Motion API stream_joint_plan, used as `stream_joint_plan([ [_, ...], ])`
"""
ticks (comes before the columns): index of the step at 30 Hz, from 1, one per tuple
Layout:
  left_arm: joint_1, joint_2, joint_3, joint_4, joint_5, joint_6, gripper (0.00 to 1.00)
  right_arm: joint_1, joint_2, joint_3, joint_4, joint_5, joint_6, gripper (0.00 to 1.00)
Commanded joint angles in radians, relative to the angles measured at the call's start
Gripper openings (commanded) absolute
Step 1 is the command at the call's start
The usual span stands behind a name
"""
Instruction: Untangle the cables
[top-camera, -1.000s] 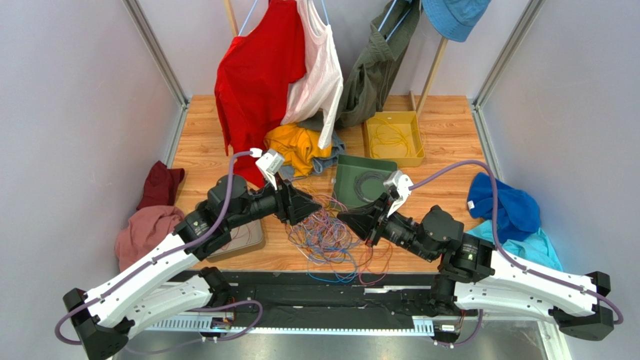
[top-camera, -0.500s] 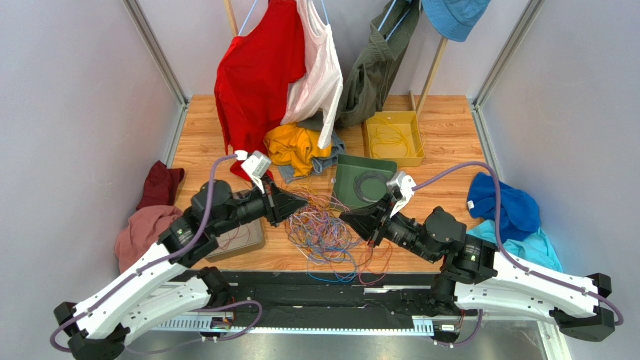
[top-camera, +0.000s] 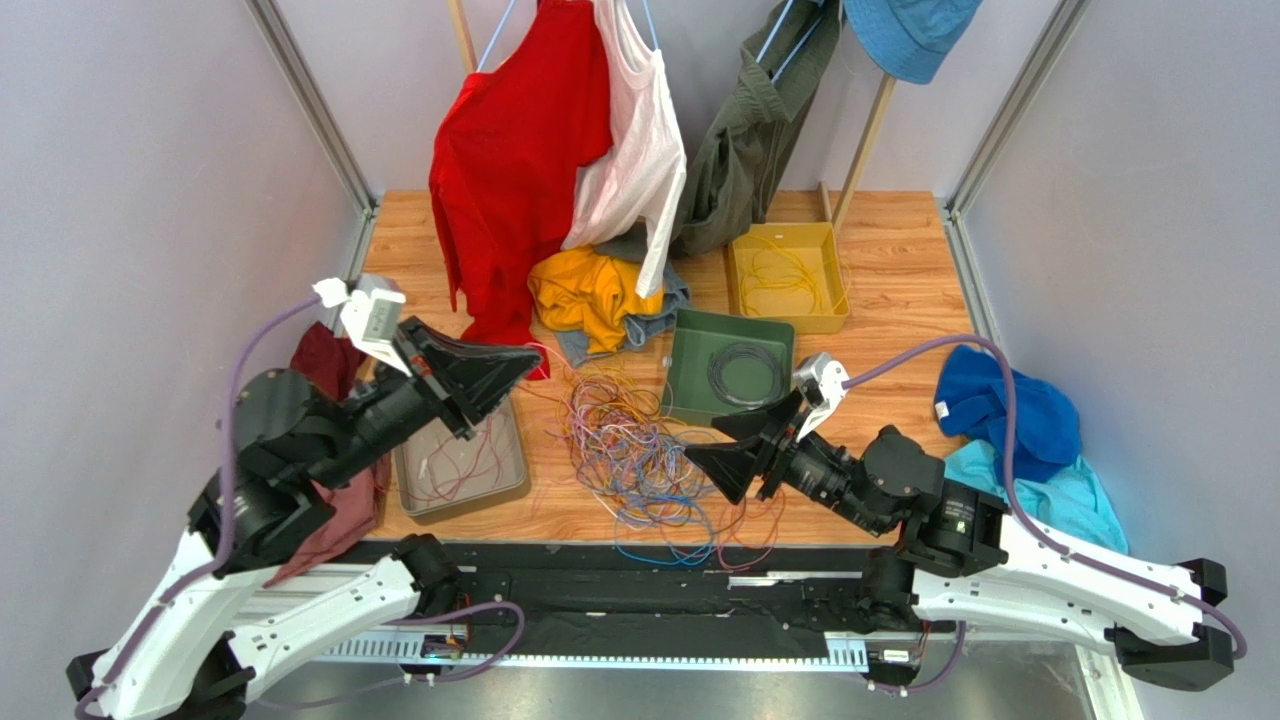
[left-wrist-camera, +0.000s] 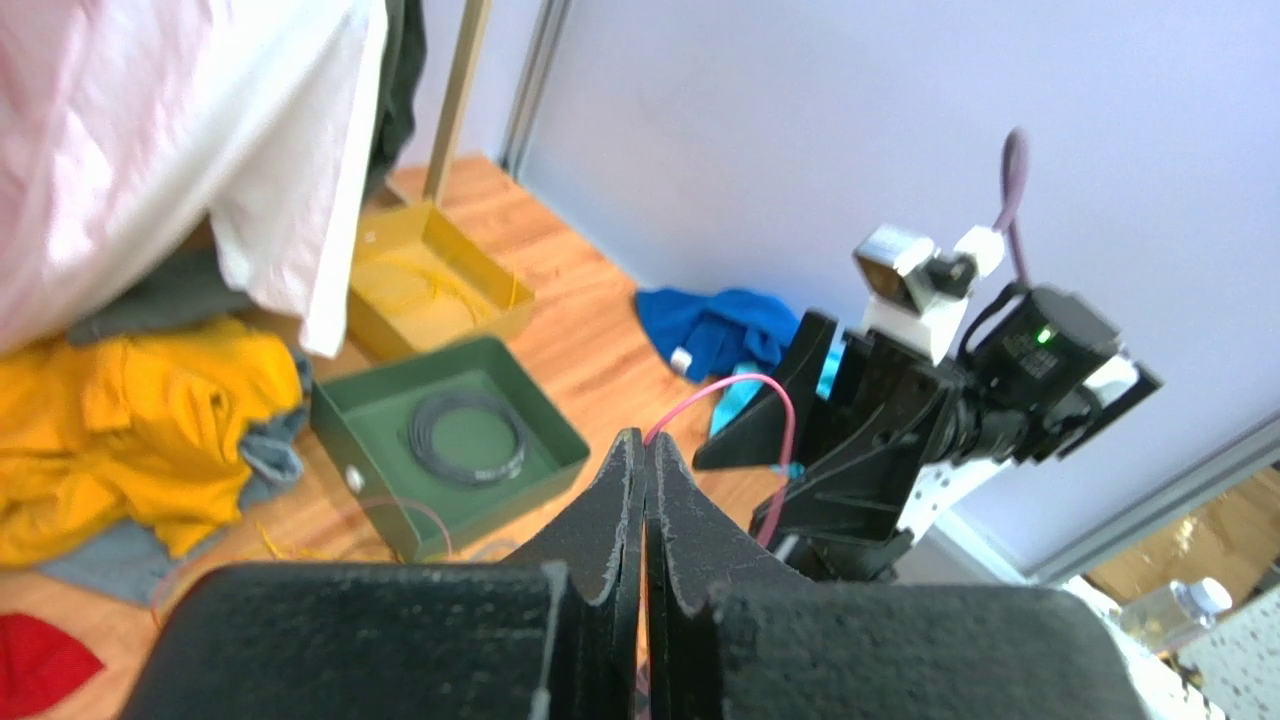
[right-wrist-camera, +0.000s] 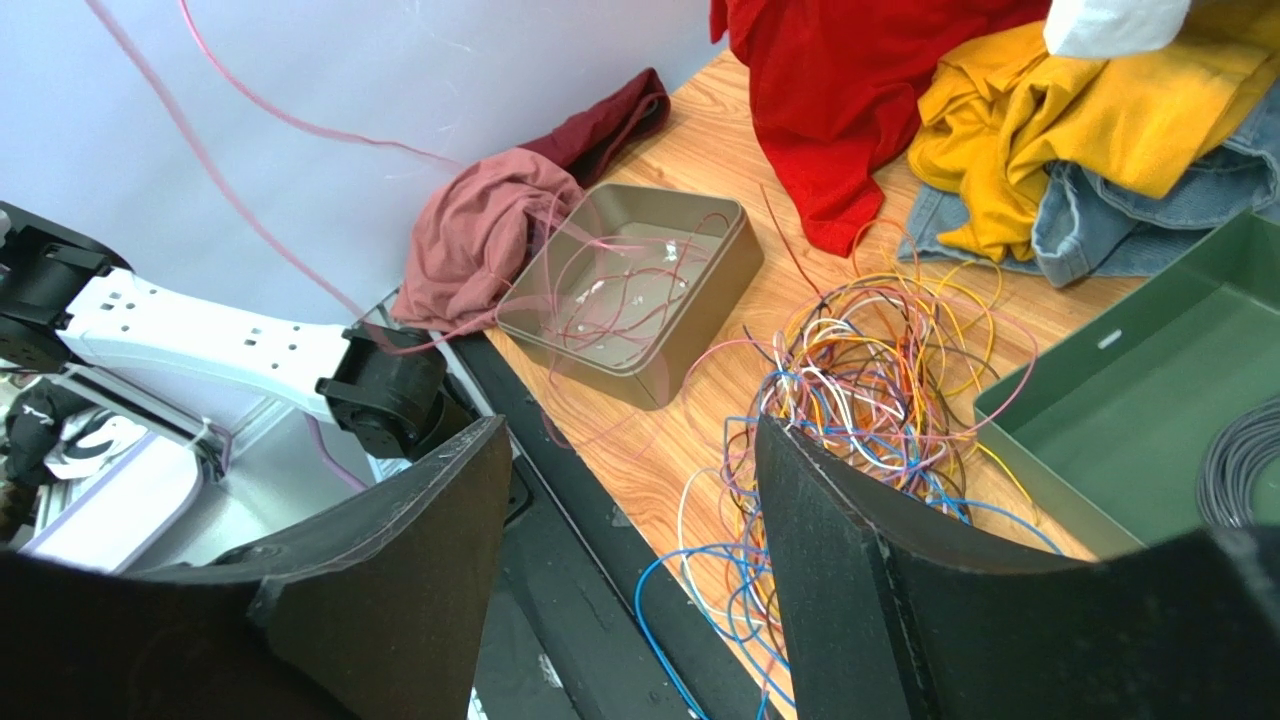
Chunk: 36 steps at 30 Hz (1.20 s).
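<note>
Left gripper (top-camera: 523, 360) has risen higher above the cables (top-camera: 639, 450) and swung left and a little toward the back. It now hangs high over the brown tray (top-camera: 511, 488), which already has a few pinkish strands lying in it. A second ago its fingers stood spread high above the heap. Now they are pressed together, and the left wrist view shows a single pink cable (left-wrist-camera: 721, 383) pinched at the tips and looping off to the right. From the right wrist view thin pink lines run from the tray up and out of sight, most likely that same strand trailing. The right gripper (top-camera: 699, 446) was clamped at the heap's right side, and its fingers have just spread, with nothing between them. My read is that it let go so the pulled strand could slide free. The heap itself has thinned little. It sits along the near edge at mid-table, between the brown tray and the green tray (top-camera: 684, 383), one cable lighter if the pink one has cleared. The tail end is too fine to see.
</note>
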Motion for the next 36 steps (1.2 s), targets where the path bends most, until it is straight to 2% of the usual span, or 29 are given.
stream_joint_plan([
  [1, -0.003, 0.060, 0.150, -0.059, -0.006, 0.054, 0.00, -0.001, -0.001, 0.019, 0.052, -0.020, 0.005, 0.65],
  [9, -0.003, 0.195, 0.429, -0.107, 0.011, 0.089, 0.00, 0.001, 0.122, 0.085, 0.158, -0.170, -0.004, 0.65],
  [14, -0.003, 0.253, 0.588, -0.137, 0.005, 0.109, 0.00, -0.001, 0.139, 0.049, 0.196, -0.193, 0.011, 0.65],
  [17, -0.003, 0.281, 0.683, -0.183, -0.062, 0.135, 0.00, 0.001, 0.117, 0.017, 0.186, -0.176, 0.021, 0.64],
  [18, -0.003, 0.284, 0.694, -0.205, -0.073, 0.152, 0.00, -0.001, 0.108, 0.000, 0.170, -0.160, 0.025, 0.64],
  [21, -0.003, 0.284, 0.685, -0.295, -0.249, 0.178, 0.00, -0.001, 0.051, -0.029, 0.099, -0.100, 0.031, 0.63],
  [26, -0.003, 0.223, 0.535, -0.360, -0.521, 0.195, 0.00, -0.001, -0.071, -0.115, 0.029, -0.046, 0.047, 0.63],
  [30, -0.003, 0.192, 0.491, -0.313, -0.484, 0.166, 0.00, -0.001, -0.095, -0.184, 0.112, -0.084, 0.071, 0.63],
  [32, -0.003, 0.226, 0.540, -0.319, -0.431, 0.146, 0.00, -0.001, -0.050, -0.211, 0.158, -0.119, 0.084, 0.64],
  [33, -0.003, 0.243, 0.563, -0.325, -0.409, 0.139, 0.00, -0.001, 0.001, -0.217, 0.245, -0.159, 0.087, 0.64],
  [36, -0.003, 0.307, 0.646, -0.326, -0.331, 0.122, 0.00, 0.002, 0.138, -0.233, 0.369, -0.233, 0.110, 0.64],
])
